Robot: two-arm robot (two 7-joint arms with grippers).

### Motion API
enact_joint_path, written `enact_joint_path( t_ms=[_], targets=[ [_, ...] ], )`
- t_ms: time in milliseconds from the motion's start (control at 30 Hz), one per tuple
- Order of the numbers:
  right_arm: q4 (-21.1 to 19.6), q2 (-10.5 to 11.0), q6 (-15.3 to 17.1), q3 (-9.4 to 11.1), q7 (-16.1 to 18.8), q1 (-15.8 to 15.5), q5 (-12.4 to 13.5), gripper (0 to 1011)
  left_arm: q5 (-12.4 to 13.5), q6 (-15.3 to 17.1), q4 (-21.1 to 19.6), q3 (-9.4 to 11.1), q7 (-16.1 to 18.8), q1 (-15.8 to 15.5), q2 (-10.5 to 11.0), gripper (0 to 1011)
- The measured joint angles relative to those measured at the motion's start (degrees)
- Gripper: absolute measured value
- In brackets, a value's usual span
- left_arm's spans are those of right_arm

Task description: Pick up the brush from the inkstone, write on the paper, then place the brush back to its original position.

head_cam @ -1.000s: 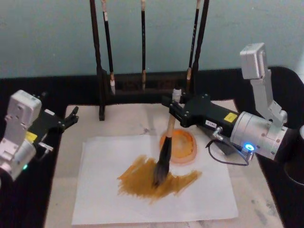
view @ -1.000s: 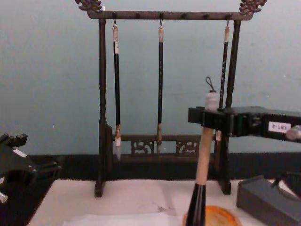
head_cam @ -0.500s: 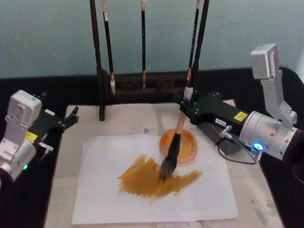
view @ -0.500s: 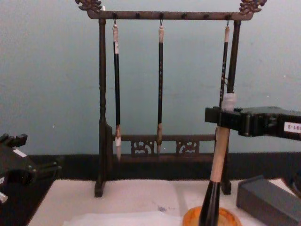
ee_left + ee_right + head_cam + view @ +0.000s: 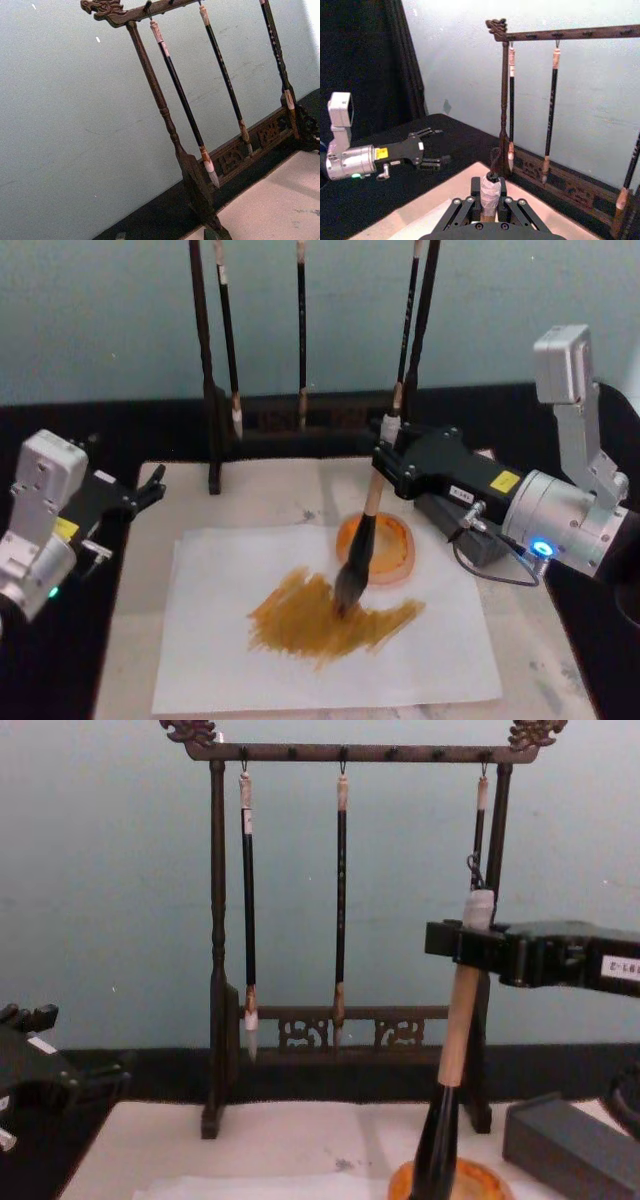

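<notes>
Right gripper [image 5: 384, 452] clenched on the one brush [image 5: 360, 540], above the single inkstone [image 5: 393, 548]; tuft on the one paper [image 5: 210, 640] left of it — tip lost against ochre smear; left gripper [image 5: 152, 483] parted, far left; three slender brushes [image 5: 341, 900] behind.

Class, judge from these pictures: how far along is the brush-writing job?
Done: brush lifted off the inkstone; ochre strokes cross the paper. In hand: right hand grips the brush, tuft at the strokes. To do: lay it back on the inkstone. The left hand idles at the left.
</notes>
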Motion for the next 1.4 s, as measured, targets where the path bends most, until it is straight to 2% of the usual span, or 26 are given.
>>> enact_joint_path(
  t_ms=[467,1400],
  targets=[
    [-1.9,-0.3,0.6,-0.9,0.5,0.2,-1.0,173,0.0,0.0,0.0,0.0,0.0,0.0,0.0,1010],
    [-1.2,-1.1,0.1,-1.0,1.2,1.1,-1.9,173,0.0,0.0,0.0,0.0,0.0,0.0,0.0,1010]
  ],
)
